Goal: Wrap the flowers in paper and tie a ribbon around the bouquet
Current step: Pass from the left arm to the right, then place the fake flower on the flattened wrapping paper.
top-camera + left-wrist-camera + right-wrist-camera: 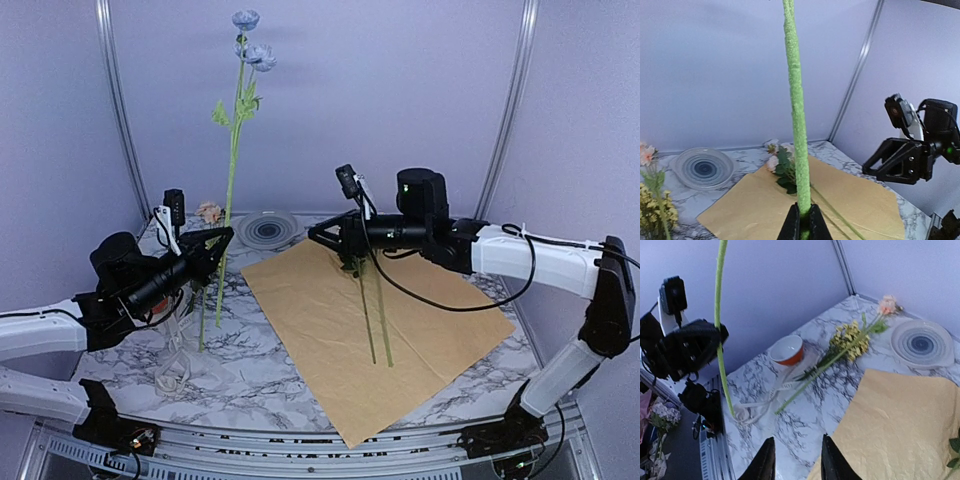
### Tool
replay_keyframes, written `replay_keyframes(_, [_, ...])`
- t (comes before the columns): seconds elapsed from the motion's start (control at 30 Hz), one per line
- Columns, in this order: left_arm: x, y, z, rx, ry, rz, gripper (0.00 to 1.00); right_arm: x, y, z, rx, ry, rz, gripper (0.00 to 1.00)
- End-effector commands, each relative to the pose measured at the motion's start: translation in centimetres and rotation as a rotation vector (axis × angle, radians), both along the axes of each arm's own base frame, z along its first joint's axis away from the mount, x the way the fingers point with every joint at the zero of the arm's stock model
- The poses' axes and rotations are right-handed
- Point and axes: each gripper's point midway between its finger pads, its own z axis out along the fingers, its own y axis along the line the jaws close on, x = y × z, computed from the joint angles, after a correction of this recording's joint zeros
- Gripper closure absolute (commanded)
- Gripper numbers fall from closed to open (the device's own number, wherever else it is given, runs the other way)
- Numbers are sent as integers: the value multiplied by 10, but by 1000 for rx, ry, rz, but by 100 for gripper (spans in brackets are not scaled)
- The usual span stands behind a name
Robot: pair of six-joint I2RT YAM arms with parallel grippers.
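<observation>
A long blue-flowered stem [232, 150] is clamped upright in the left tool [226, 240], whose jaws are closed tight on it, above the left side of the tabletop [270, 380]. The orange paper [420, 340] is spread flat at centre right, with two green stems [372, 310] laid on it. The right tool [318, 238] is held over the paper's far edge, narrowly parted and empty.

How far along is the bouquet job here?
Done: the paper lies flat, with pink flowers on it. In hand: the left gripper is shut on a blue flower, held upright; the right gripper is open over the paper. Left: the yellow flowers lie on the table by the ribbon; nothing is wrapped or tied yet.
</observation>
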Motion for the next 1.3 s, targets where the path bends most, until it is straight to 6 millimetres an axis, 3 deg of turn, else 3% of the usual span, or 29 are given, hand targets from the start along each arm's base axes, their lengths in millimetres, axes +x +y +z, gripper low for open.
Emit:
replay_keyframes(0.0, [-44, -51, 47, -65, -201, -234, 100, -34, 36, 109, 329, -216, 203, 55])
replay_keyframes(0.1, [-58, -77, 46, -78, -211, -330, 100, -36, 45, 129, 422, -199, 246, 39])
replay_keyframes(0.17, [-59, -92, 40, -69, -191, -363, 100, -36, 51, 130, 443, -179, 270, 32])
replay_keyframes(0.27, [-57, -111, 27, -71, -154, -397, 100, -40, 59, 123, 465, -143, 323, 31])
replay_keyframes(0.37, [-52, -121, 16, -80, -109, -410, 100, -44, 58, 115, 480, -117, 339, 50])
replay_keyframes(0.4, [-51, -124, 12, -79, -97, -415, 100, -44, 56, 113, 478, -114, 331, 63])
replay_keyframes(0.47, [-50, -131, 5, -76, -74, -431, 100, -37, 50, 110, 455, -101, 280, 98])
replay_keyframes(0.5, [-50, -135, 1, -69, -63, -445, 93, -28, 46, 108, 435, -93, 234, 100])
replay_keyframes(0.57, [-47, -141, -12, -42, -31, -453, 41, -7, 30, 92, 359, -24, 147, 100])
replay_keyframes(0.6, [-44, -142, -18, -23, -16, -443, 29, 5, 19, 82, 314, 20, 101, 100])
replay_keyframes(0.63, [-41, -142, -25, 0, -3, -425, 26, 19, 6, 70, 255, 70, 49, 100])
replay_keyframes(0.73, [-23, -130, -44, 99, 34, -305, 23, 44, -37, 11, 11, 228, -81, 100])
replay_keyframes(0.8, [-5, -115, -60, 182, 69, -184, 22, 42, -64, -34, -113, 363, -103, 100])
replay_keyframes(0.87, [9, -106, -60, 214, 93, -120, 21, 37, -78, -60, -126, 448, -90, 100])
replay_keyframes(1.07, [30, -81, -70, 226, 176, -26, 21, 54, -87, -119, -204, 574, -78, 100])
replay_keyframes(1.27, [30, -74, -81, 238, 215, -17, 21, 94, -97, -155, -269, 607, -177, 100])
